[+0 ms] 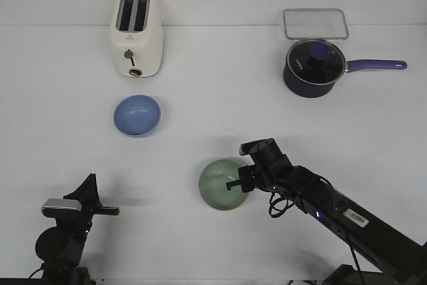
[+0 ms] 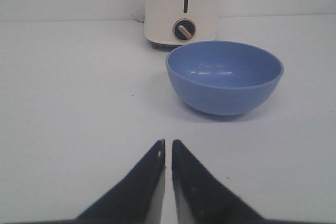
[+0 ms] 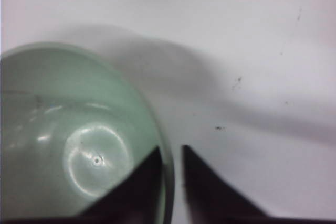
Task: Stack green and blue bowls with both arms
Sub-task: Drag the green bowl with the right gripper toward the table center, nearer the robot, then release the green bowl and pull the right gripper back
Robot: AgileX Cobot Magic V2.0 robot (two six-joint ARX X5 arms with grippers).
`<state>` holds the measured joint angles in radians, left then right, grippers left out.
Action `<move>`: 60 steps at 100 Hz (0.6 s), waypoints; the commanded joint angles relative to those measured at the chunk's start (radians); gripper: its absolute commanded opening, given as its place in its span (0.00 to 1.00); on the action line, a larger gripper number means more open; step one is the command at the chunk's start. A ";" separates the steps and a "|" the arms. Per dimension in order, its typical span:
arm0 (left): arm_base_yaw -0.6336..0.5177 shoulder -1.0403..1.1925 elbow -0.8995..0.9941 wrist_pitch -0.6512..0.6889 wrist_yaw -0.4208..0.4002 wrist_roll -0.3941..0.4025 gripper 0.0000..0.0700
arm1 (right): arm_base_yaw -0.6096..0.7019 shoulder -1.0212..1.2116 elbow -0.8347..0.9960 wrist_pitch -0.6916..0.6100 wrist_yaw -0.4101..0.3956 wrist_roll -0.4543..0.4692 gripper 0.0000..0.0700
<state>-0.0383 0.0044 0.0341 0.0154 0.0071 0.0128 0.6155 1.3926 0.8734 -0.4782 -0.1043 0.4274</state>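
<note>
White table (image 1: 200, 58) against white wall, blue bowl (image 1: 137, 114) upright near toaster (image 1: 136, 35), right gripper (image 3: 172, 156) releasing upright green bowl (image 1: 220, 183) rim, left gripper (image 2: 168, 148) nearly closed, empty.

Green bowl (image 1: 222, 185): pale sage, glossy, plain.
Blue bowl (image 1: 137, 115): periwinkle, plain.
Toaster (image 1: 136, 34): cream, black slots, brass-toned knob.
Saucepan (image 1: 314, 67): dark navy, blue lid knob and handle.
Tray (image 1: 315, 23): clear, grey-rimmed.
Table (image 1: 200, 98): white.
</note>
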 commanded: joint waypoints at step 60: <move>0.000 -0.001 -0.019 0.016 0.004 0.002 0.02 | 0.076 -0.656 -0.040 0.010 0.305 -0.201 0.45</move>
<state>-0.0383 0.0044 0.0341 0.0154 0.0071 0.0128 0.6640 0.8314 0.8654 -0.4709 0.1246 0.2859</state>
